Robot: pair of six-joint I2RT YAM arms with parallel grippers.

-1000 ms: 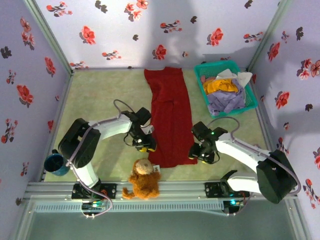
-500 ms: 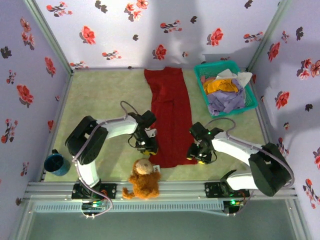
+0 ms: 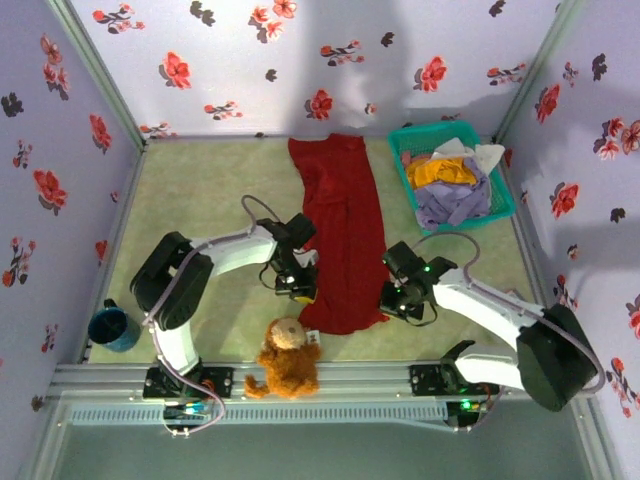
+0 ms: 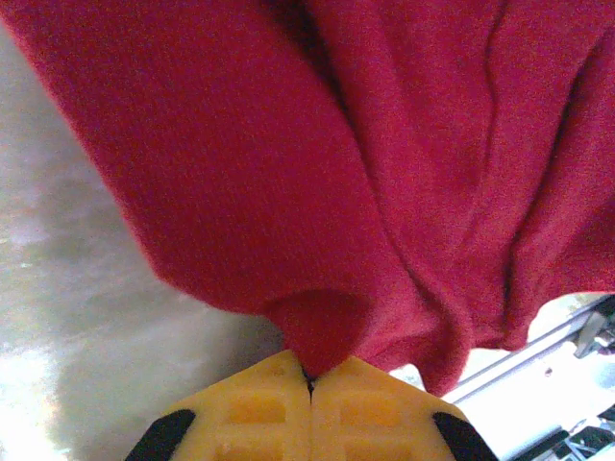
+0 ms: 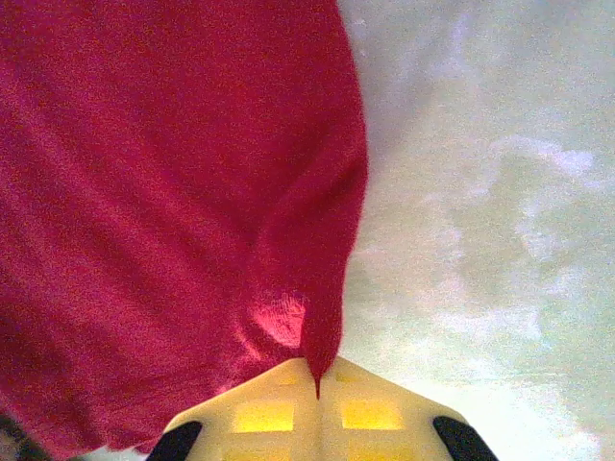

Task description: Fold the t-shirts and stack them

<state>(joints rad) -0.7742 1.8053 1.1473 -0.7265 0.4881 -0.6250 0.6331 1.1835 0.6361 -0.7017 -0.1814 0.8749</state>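
Teddy (image 3: 288, 358) sits just below the red shirt (image 3: 340, 220) lying down the table (image 3: 200, 190). We see left gripper (image 3: 298, 290) and right gripper (image 3: 395, 298) each clamped on a near corner; basket (image 3: 507, 200) of other shirts (image 3: 450, 190) far right.

**Flowered walls around a pale green tabletop**

The back wall (image 3: 330, 60), left wall (image 3: 50, 160) and right wall (image 3: 590, 150) carry lavender paper printed with red and black flowers. Grey metal posts (image 3: 100, 72) mark the far corners. The tabletop (image 3: 200, 190) is mottled pale green. An aluminium rail (image 3: 350, 378) runs along its near edge. Soft shadows fall across the back wall.
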